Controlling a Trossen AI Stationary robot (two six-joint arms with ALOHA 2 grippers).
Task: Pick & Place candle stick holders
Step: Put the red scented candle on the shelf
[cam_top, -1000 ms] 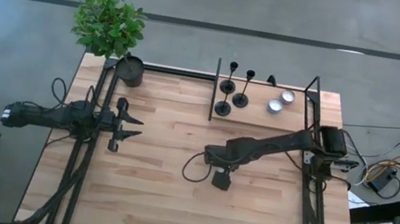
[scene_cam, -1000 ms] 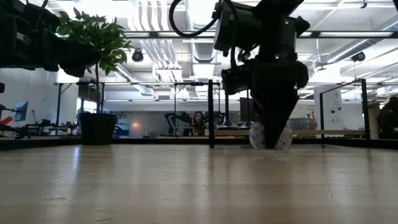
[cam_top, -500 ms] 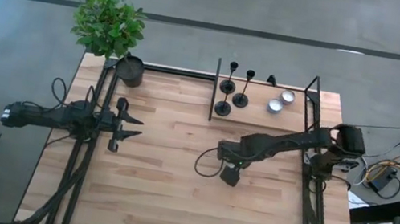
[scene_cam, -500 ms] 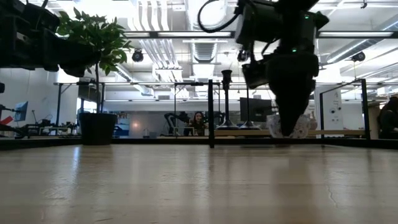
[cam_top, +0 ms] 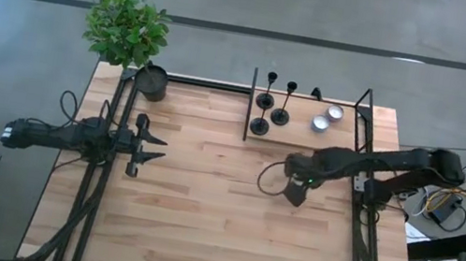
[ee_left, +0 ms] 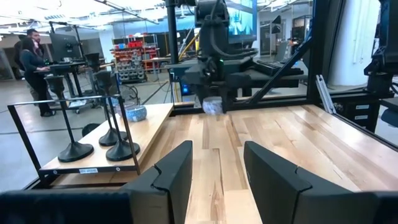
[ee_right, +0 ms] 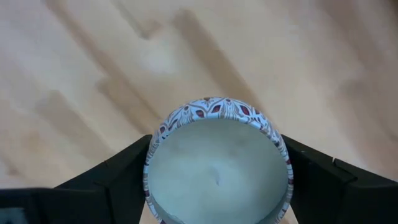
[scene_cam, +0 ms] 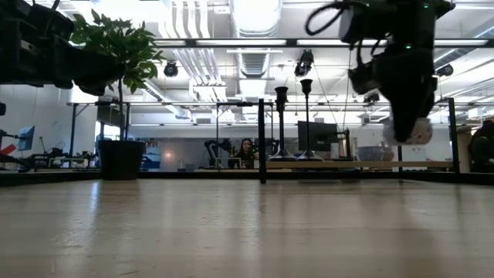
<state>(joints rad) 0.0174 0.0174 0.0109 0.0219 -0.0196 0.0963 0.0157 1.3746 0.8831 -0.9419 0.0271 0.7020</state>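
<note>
patterned tin candle (ee_right: 217,168) clamped in my right pincer (cam_top: 295,194), mid-carry; next, set it by the candle stick holders (cam_top: 272,109); left pincer (ee_left: 214,180) idles open.

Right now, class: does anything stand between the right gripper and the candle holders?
The right gripper is shut on a patterned tin, so it is not free. Bare table separates it from the holders.

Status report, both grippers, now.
Right gripper shut on patterned round candle tin, above table. Left gripper open, idle. Three black candle stick holders untouched on shelf.
</note>
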